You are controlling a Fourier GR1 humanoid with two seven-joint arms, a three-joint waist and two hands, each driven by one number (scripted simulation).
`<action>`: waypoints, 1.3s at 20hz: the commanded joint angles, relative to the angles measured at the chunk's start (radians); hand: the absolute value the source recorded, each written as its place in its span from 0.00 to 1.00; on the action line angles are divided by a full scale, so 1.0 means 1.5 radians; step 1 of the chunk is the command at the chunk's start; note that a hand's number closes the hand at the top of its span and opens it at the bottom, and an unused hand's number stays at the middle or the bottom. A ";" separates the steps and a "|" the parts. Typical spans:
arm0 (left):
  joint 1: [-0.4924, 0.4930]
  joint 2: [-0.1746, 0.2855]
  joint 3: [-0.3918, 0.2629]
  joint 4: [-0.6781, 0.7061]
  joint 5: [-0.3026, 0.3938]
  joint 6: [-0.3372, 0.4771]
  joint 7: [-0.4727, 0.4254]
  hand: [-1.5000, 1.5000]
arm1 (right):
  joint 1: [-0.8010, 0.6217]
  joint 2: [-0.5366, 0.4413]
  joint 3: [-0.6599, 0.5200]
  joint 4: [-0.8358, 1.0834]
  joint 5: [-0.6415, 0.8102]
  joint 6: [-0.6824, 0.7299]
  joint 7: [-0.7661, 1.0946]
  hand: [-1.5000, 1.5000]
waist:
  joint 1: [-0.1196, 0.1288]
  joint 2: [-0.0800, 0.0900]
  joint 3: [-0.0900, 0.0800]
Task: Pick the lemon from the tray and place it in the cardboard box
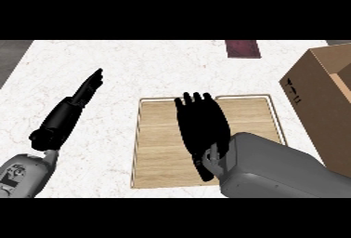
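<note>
A wooden tray [159, 144] with a pale rim lies on the white marble counter in the middle of the head view. My right hand [202, 124] hovers flat over the tray's centre, fingers straight and pointing away from me, open. No lemon shows anywhere; whatever lies under that hand is hidden. The cardboard box [316, 95] stands at the right edge, just right of the tray, with its top open. My left hand [74, 106] rests open over the counter to the left of the tray, fingers straight and pointing up and right.
A dark red flat object [243, 48] lies at the counter's far edge, behind the tray. The counter's left edge [15, 62] runs beside a grey floor at the upper left. White counter surface lies between the left hand and the tray.
</note>
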 commanded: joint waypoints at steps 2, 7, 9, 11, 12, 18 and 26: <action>0.014 0.007 0.015 0.019 -0.008 -0.007 -0.028 0.50 | -0.029 0.062 0.002 0.068 -0.015 0.061 0.173 0.00 | -0.009 0.001 0.002; -0.023 -0.002 0.020 0.014 -0.003 -0.012 0.003 0.50 | -0.042 0.118 0.049 0.149 0.037 0.044 0.176 0.00 | -0.011 0.002 0.003; 0.005 0.009 0.032 0.024 -0.002 -0.020 -0.024 0.50 | -0.051 0.137 0.047 0.154 0.050 0.043 0.190 0.00 | -0.008 0.001 0.002; 0.011 -0.010 0.022 0.018 -0.012 -0.005 -0.019 0.50 | -0.052 0.146 0.038 0.159 0.046 0.058 0.196 0.00 | -0.012 0.000 0.003; 0.001 -0.010 0.023 0.006 -0.009 -0.009 -0.001 0.50 | -0.044 0.156 0.042 0.171 0.064 0.039 0.188 0.00 | -0.011 0.000 0.003; 0.020 -0.008 0.029 -0.006 -0.017 -0.007 0.003 0.50 | -0.041 0.161 0.035 0.213 0.082 0.066 0.180 0.00 | -0.013 -0.001 0.003; 0.010 -0.009 0.053 0.029 -0.022 -0.035 -0.026 0.50 | 0.014 0.148 0.027 0.217 0.132 0.067 0.137 0.00 | -0.019 0.002 0.004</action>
